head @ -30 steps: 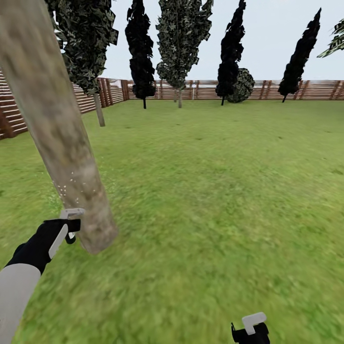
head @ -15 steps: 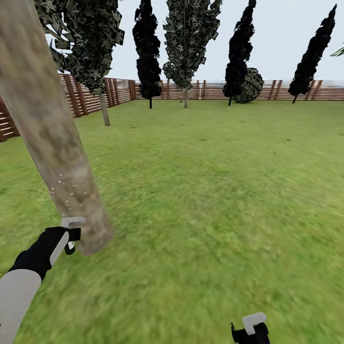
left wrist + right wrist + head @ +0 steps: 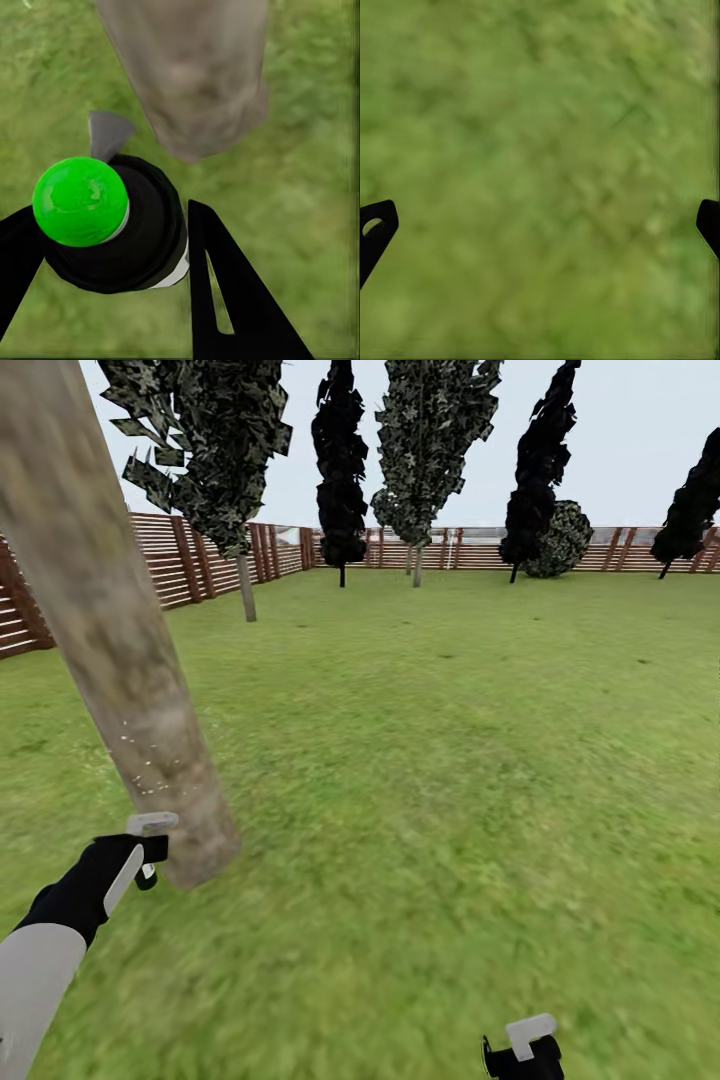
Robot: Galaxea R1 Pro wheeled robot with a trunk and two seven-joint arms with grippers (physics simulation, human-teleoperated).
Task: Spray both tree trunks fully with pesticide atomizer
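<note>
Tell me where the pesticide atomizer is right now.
The pesticide atomizer sits in the left gripper, low at the head view's left, right beside the base of the near tree trunk.

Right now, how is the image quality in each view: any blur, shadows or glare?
Head view: lawn smeared and soft near the camera, fence and far trees sharper; flat light, no cast shadows or glare. Left wrist view: tree trunk blurry, atomizer in the left hand crisper. Right wrist view: grass fully blurred.
</note>
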